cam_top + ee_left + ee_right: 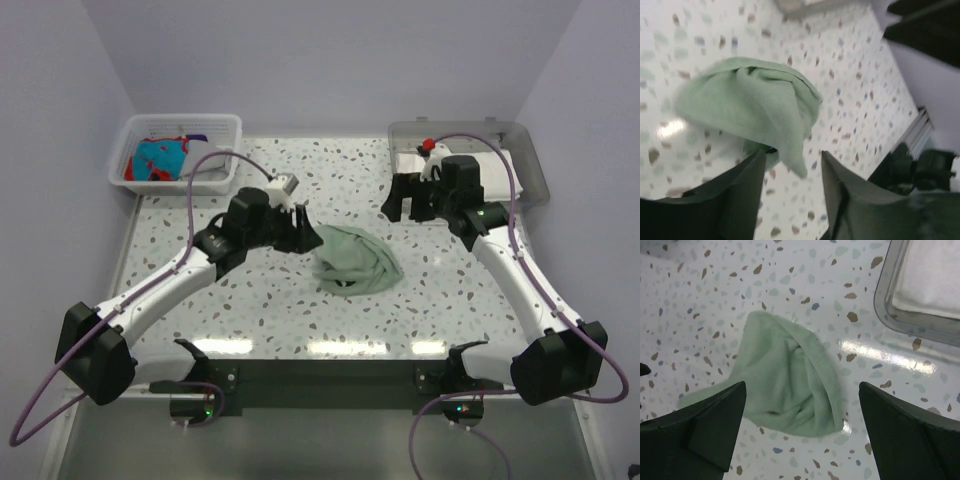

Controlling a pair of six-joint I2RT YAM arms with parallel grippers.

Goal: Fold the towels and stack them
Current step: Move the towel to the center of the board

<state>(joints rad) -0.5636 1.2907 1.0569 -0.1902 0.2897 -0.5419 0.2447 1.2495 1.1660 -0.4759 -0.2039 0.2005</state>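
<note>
A pale mint green towel (355,262) lies crumpled in a loose heap on the speckled table (450,300) between the two arms. My left gripper (305,232) hovers at its left edge; in the left wrist view the gripper (793,152) stands open, and a corner of the towel (750,100) droops between the fingers without being pinched. My right gripper (400,210) hangs above the towel's far right side, wide open and empty (801,385), with the towel (790,380) below it. A turquoise-and-red patterned towel (160,158) sits in the basket. A white towel (500,162) lies in the tray.
The white slatted basket (140,135) stands at the back left corner. The clear grey tray (530,150) stands at the back right, its rim (885,295) close to my right gripper. Purple cables loop over both arms.
</note>
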